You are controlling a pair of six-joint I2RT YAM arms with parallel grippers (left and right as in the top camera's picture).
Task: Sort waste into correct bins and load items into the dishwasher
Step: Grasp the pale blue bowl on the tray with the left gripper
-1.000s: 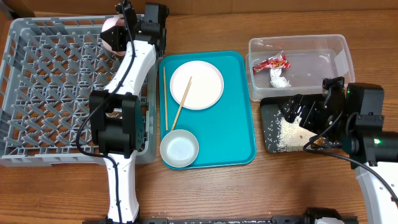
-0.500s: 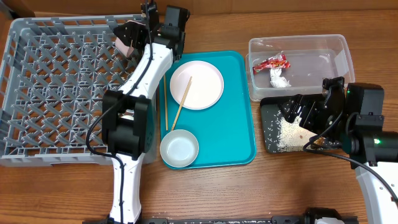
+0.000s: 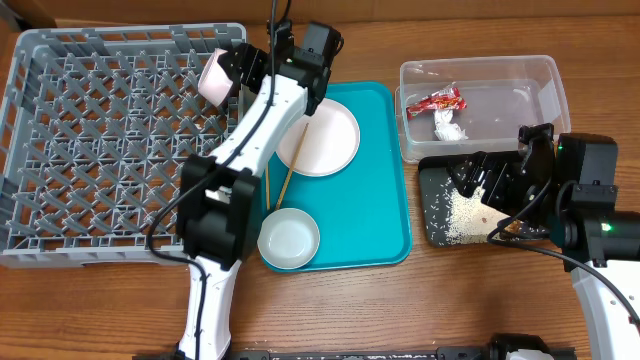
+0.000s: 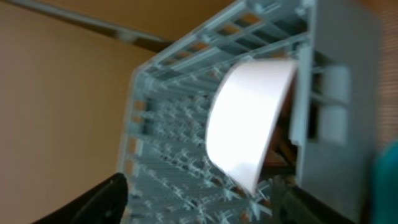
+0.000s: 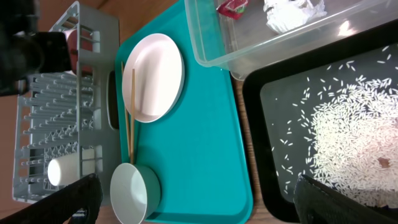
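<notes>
The pink bowl (image 3: 214, 76) lies tipped in the grey rack's (image 3: 60, 150) far corner by the left hand (image 3: 242, 68), and that hand is opening, not gripping it, so tuck it snugly between the pegs.

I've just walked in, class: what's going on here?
The left gripper is at the far right corner of the grey plastic dish rack, by a pale pink cup; its jaws are opening. The open right gripper hovers over the shallow black tray of white rice. A red wrapper and white paper wad lie in the clear plastic tub. A round white plate, pale bowl and two wooden chopsticks wait on the teal tray.
</notes>
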